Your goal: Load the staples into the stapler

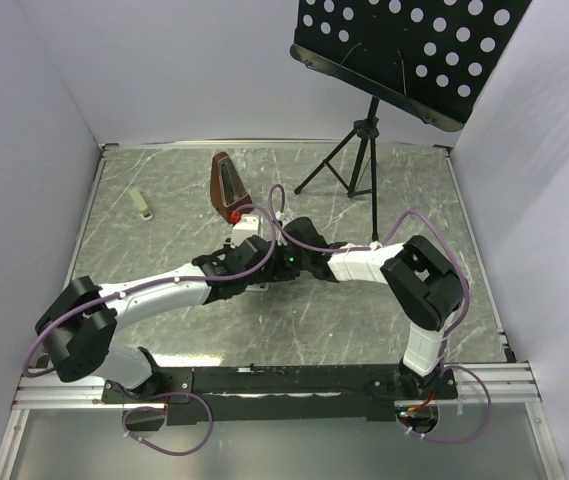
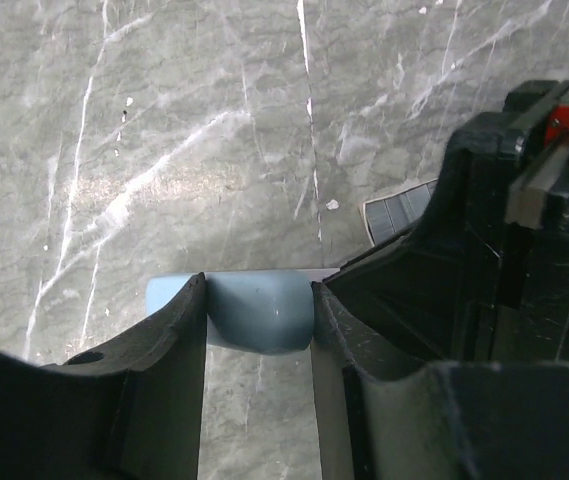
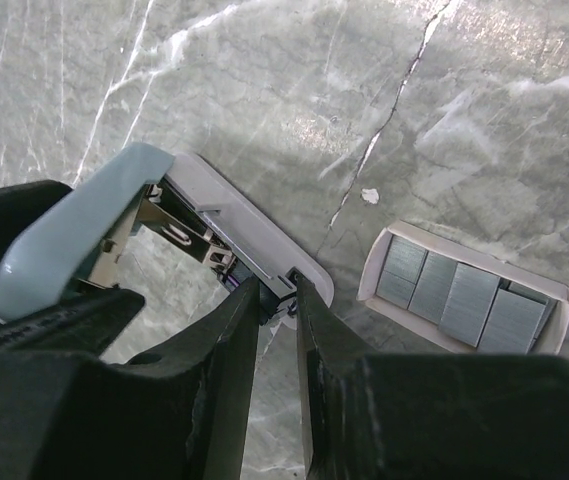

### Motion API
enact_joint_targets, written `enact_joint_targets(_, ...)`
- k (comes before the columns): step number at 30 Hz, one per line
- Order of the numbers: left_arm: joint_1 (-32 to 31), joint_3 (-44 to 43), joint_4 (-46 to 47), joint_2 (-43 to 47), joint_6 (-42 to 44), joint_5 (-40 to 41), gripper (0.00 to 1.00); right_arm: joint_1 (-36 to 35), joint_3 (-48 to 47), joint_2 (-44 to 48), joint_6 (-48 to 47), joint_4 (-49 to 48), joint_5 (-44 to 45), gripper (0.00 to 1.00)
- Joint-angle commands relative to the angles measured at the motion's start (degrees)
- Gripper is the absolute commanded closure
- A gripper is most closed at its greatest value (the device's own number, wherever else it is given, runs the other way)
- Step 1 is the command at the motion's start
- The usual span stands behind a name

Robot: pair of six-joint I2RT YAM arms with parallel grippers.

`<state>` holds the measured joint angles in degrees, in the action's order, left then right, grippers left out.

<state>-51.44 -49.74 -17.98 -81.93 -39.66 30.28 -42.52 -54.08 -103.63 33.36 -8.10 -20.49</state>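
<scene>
the staples lie as flat, dull-silver ribbed strips side by side in an open pale tray. it sits near the middle of the grey marbled surface, well away from every edge, just beside the stapler. no strip looks loaded yet. the stapler is swung open: its smooth, rounded grey-blue top is raised, with a metal spring and pale channel exposed. the left jaws pinch its blue end; the right jaws, nearly together, nip the channel's tip. left to do: lift a strip, seat it, close.
</scene>
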Motion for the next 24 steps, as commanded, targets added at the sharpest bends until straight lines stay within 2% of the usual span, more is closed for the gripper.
enact_joint_targets(1, -5.6, -0.89, 4.88, -4.11, -8.68, -18.95, 0.6, -0.46, 0.82, 1.94, 0.03, -5.79, -2.01, 0.71)
enact_joint_targets(10, -6.04, 0.43, 4.79, -3.85, -10.09, -17.89, 0.61, -0.45, 4.07, 4.58, -0.32, -10.71, -1.75, 0.67)
enact_joint_targets(17, -6.39, 0.17, 5.06, -5.25, -10.17, -17.89, 0.61, -0.02, 7.76, 7.66, -0.05, -15.54, -0.51, 0.59)
enact_joint_targets(24, -7.53, -0.8, 4.1, -7.36, -9.91, -16.84, 0.61, 0.42, 9.26, 8.89, 0.38, -16.6, 0.89, 0.55)
